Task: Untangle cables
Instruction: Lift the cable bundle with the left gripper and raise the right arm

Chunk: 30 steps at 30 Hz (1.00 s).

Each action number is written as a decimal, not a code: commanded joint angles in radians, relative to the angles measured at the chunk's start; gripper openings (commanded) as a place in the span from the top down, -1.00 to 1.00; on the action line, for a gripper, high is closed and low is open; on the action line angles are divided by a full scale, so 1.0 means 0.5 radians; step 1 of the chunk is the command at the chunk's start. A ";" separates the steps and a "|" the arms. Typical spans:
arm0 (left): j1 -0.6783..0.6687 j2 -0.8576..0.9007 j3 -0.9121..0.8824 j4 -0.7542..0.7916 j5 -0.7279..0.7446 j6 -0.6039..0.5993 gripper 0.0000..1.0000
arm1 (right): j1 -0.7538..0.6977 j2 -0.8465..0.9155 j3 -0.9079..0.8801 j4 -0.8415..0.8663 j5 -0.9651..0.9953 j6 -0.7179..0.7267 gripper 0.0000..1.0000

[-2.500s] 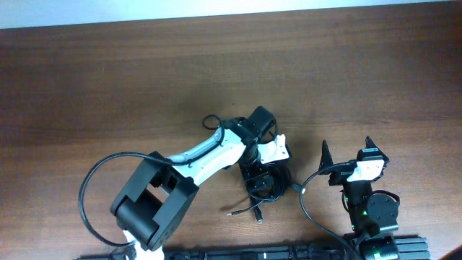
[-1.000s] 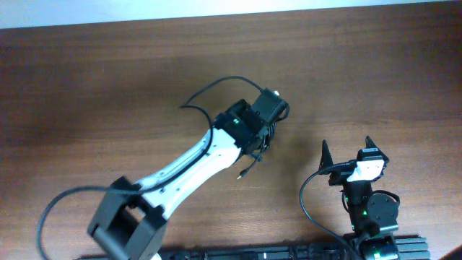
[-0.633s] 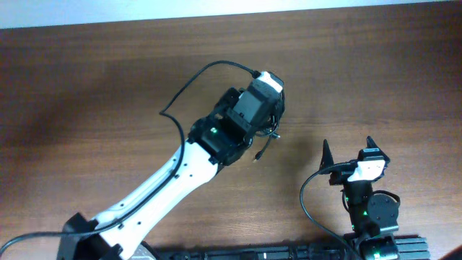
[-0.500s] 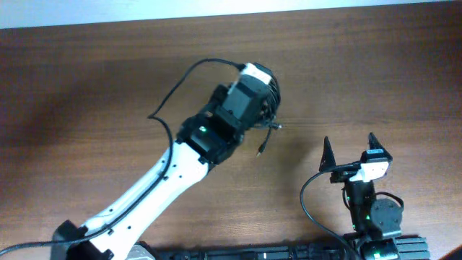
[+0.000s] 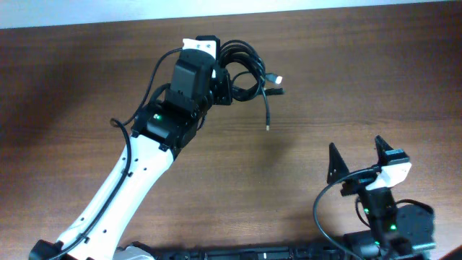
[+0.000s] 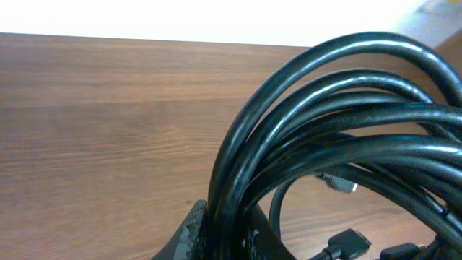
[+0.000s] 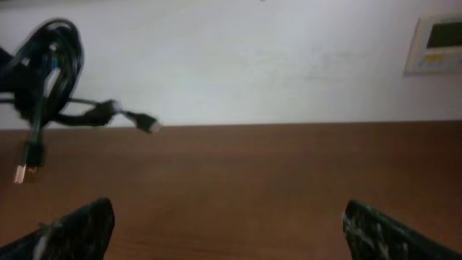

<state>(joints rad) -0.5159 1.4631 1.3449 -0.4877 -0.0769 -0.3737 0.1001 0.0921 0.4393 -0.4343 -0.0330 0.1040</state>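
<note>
- Left gripper (image 5: 220, 81): pressed together on the cables (image 5: 245, 66). In the left wrist view the coils (image 6: 325, 137) rise straight out from between its fingers (image 6: 189, 235).
- Cables: one coiled bundle, held at the left gripper's tip and carried above the table (image 5: 346, 65). The loops fan out past the fingers, on the side toward the right gripper (image 5: 359, 160).
- Right gripper: fingers spread wide and holding nothing. From its own camera the bundle (image 7: 43, 65) hangs ahead and to the left, well apart from its tips (image 7: 225, 209).
- Change: 2.5 s ago the bundle lay on the table under the left gripper, near the right gripper. Since then it has been lifted and swung away, and the right arm has shifted only slightly.
- Meaning for the task: the bundle has come up whole and the loops remain coiled together, so no cord looks separated yet. The dangling ends appear to be the likeliest places for the free gripper to take hold.
- Counts: two grippers and one bundle. Three plug ends (image 5: 276, 80) show in the overhead view, two sticking out beyond the left gripper and one hanging below them. The bundle shows several loops, but the number of separate cords cannot be told.
</note>
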 commanded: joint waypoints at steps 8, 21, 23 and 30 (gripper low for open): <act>0.004 -0.066 0.060 0.311 0.568 0.200 1.00 | 0.008 0.850 1.062 -0.845 -0.277 0.036 -0.97; 0.125 -0.066 0.060 0.475 1.220 0.213 1.00 | 0.008 1.431 1.590 -1.062 -0.744 0.035 -0.98; 0.223 -0.066 0.060 0.476 1.425 0.213 1.00 | 0.008 1.431 1.590 -1.062 -0.798 0.035 -0.97; 0.480 -0.066 0.059 0.492 2.259 0.745 1.00 | 0.008 1.431 1.591 -1.051 -1.003 0.035 -0.97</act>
<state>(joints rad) -0.2958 1.4620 1.3453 -0.2424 0.7658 -0.2111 0.1001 0.8127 1.2121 -0.9653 -0.4614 0.1200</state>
